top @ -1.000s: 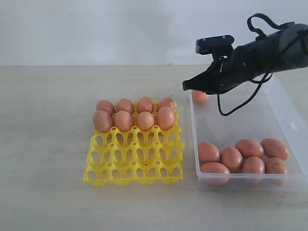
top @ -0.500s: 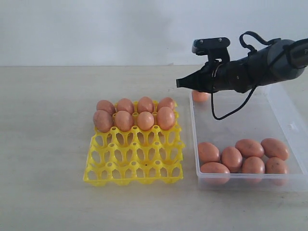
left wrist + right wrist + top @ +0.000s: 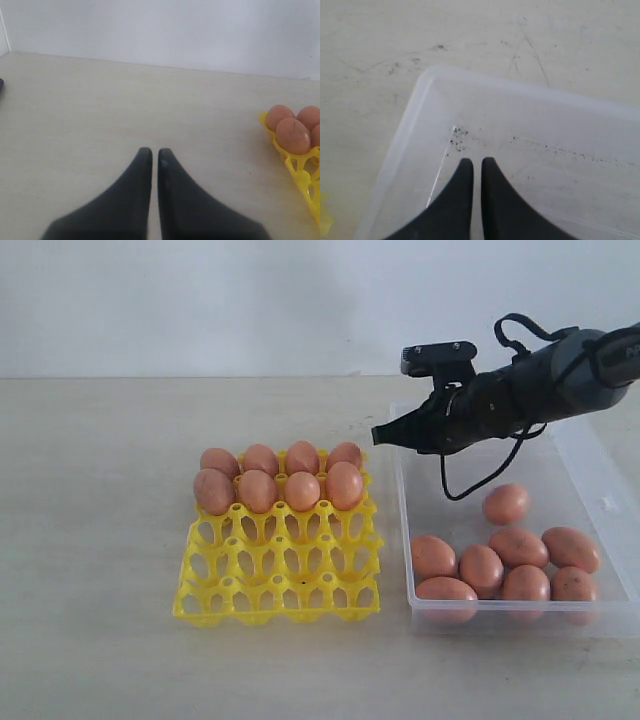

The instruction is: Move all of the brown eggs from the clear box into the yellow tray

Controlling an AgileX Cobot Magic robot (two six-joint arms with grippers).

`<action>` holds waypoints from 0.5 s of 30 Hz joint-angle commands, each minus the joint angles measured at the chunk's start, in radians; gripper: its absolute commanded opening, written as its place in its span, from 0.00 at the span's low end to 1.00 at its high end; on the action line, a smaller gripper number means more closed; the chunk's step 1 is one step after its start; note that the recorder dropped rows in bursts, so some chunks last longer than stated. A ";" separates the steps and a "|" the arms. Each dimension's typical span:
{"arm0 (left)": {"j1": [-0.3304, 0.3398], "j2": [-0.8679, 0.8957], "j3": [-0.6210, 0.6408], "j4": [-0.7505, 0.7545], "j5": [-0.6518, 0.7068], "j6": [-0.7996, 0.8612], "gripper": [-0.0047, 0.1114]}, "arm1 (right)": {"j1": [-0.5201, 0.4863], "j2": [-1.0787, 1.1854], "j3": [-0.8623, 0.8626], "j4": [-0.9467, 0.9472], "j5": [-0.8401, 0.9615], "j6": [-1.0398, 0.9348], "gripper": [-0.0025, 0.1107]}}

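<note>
Exterior view overlooks the table (image 3: 100,540); close wrist views share yellow tray (image 3: 280,572) and clear box (image 3: 565,485).

Brown eggs (image 3: 302,490): 16 in total, i.e. 8 in the yellow tray (image 3: 280,575) (2 rows of 4) and 8 in the clear box (image 3: 450,520). Trays: 1. Boxes: 1. Grippers: 2, i.e. left gripper (image 3: 151,151) and right gripper (image 3: 473,161).

Reaches in from the right, nearly level, over the far end of the clear box (image 3: 402,502), with the right gripper (image 3: 378,432) pinched closed and empty just above its far left corner. Holds the left gripper (image 3: 151,151) closed too, empty, outside the exterior view.
</note>
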 commanded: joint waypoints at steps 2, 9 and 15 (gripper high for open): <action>0.003 -0.003 0.004 -0.001 -0.002 0.004 0.08 | -0.001 -0.087 -0.001 -0.002 0.014 -0.041 0.02; 0.003 -0.003 0.004 -0.001 -0.002 0.004 0.08 | -0.005 -0.289 -0.001 -0.002 0.423 -0.226 0.02; 0.003 -0.003 0.004 -0.001 -0.002 0.004 0.08 | -0.005 -0.503 -0.001 0.065 1.114 -0.646 0.02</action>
